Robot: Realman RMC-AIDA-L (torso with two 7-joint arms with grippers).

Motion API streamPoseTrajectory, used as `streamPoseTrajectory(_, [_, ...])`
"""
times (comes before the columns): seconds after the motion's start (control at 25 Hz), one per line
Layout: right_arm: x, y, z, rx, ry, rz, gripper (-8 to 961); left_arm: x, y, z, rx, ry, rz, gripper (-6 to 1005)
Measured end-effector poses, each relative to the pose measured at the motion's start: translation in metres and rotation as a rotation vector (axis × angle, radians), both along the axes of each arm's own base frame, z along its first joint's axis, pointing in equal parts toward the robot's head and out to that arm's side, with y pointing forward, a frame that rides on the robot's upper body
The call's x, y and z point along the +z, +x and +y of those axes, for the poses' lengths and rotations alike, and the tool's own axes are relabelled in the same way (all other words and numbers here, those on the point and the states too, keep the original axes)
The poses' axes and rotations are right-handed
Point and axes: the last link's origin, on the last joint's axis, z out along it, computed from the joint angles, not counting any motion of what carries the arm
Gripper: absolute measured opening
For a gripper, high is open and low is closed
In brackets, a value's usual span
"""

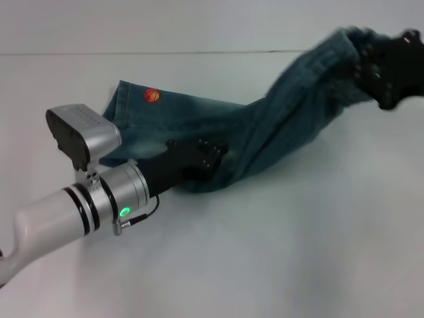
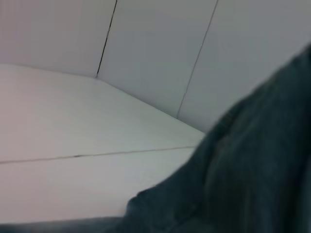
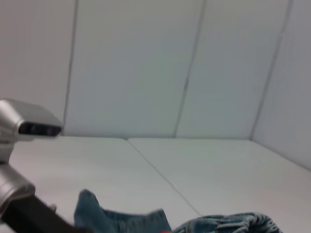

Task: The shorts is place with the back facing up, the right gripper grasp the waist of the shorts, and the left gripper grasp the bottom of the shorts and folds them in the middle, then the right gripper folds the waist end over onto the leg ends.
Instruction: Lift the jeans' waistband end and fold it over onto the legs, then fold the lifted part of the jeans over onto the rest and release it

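Observation:
The blue-green denim shorts (image 1: 265, 132) lie stretched from the left middle of the table up to the far right. The leg ends (image 1: 114, 119) rest flat at the left, one carrying the orange ball print (image 1: 152, 95). My right gripper (image 1: 383, 66) is shut on the gathered waist (image 1: 341, 50) and holds it raised off the table at the upper right. My left gripper (image 1: 207, 156) rests on the near edge of the denim at mid-length. Dark denim (image 2: 243, 184) fills the lower right of the left wrist view close up. The ruffled waist (image 3: 228, 224) shows in the right wrist view.
A white table (image 1: 278, 252) with a thin seam line and pale panelled walls (image 3: 146, 68) behind. The left arm's silver wrist with its green light (image 1: 124, 212) and its camera housing (image 1: 79, 129) sit beside the leg ends. The left arm's camera (image 3: 29, 124) also shows in the right wrist view.

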Motion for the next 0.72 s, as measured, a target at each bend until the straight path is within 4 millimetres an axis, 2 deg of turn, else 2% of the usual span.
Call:
streamPoseTrajectory(0.28, [-0.012,-0.057,0.032,0.139,-0.036,-0.074,65,-0.006,-0.006,-0.011,0.024,-0.011,-0.015,51])
streamPoseTrajectory(0.48, [-0.034,-0.092,0.047,0.211,-0.082,-0.129,64,-0.003,-0.011,-0.019,0.033,0.024,-0.051,51])
streamPoseTrajectory(0.64, [-0.053,-0.113,0.055,0.253,-0.111,-0.171,65,0.015,-0.032,-0.019,0.1,0.139,-0.069,50])
streamPoseTrajectory(0.72, [-0.063,-0.121,0.057,0.272,-0.124,-0.193,65,0.038,-0.054,-0.019,0.153,0.246,-0.064,51])
